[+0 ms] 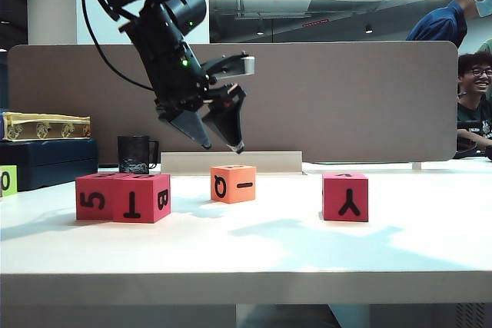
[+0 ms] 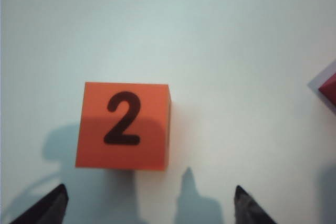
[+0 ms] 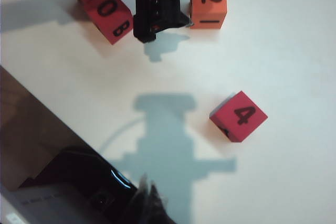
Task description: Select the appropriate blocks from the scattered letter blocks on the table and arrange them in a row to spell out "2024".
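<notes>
An orange block (image 1: 233, 183) with a 2 on top (image 2: 123, 125) stands alone in the middle of the white table (image 1: 254, 251). My left gripper (image 1: 223, 146) hangs just above it, open, its two fingertips wide apart (image 2: 150, 191) with nothing between them. Two red blocks (image 1: 123, 197) sit touching at the left; from above they read 2 and 0 (image 3: 107, 11). A third red block (image 1: 345, 197), a 4 on top (image 3: 239, 115), stands apart at the right. High over the table's near side, my right gripper (image 3: 149, 195) is shut and holds nothing.
A black mug (image 1: 134, 154) and a low white strip (image 1: 231, 161) stand before the grey-brown divider (image 1: 346, 97). A lime-green cube (image 1: 6, 180) and stacked boxes (image 1: 46, 144) are at the far left. Two people (image 1: 469, 74) are behind the divider on the right.
</notes>
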Robot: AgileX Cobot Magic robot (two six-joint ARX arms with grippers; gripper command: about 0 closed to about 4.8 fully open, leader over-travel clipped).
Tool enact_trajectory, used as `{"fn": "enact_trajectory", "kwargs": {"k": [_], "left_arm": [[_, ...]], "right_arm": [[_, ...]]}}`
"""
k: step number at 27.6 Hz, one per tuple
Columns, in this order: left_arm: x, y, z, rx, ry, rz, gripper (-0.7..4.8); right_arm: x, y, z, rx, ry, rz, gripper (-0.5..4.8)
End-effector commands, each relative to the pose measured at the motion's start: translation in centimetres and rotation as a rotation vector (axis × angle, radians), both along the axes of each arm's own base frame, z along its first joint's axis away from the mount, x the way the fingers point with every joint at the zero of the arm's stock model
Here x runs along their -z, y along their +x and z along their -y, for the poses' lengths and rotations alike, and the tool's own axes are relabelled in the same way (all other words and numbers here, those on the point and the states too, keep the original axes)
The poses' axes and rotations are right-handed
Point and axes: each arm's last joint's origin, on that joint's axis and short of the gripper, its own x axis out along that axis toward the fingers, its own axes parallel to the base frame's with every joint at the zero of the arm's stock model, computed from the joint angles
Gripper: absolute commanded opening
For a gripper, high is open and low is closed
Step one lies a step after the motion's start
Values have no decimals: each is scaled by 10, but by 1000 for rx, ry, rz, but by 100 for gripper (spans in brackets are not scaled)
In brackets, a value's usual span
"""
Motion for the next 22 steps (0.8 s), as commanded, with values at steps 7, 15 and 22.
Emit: {"fn": "enact_trajectory", "kwargs": {"k": [7, 15, 22], "left_arm": [[8, 12, 6, 13, -23, 78, 479], [24, 18, 9, -1, -24, 58, 479], [34, 24, 12, -48, -46, 63, 431]], "right_arm": [[1, -4, 3, -3, -27, -31, -5], [1, -5, 3, -2, -31, -40, -5], [1, -6, 3, 7, -26, -52, -5]]}}
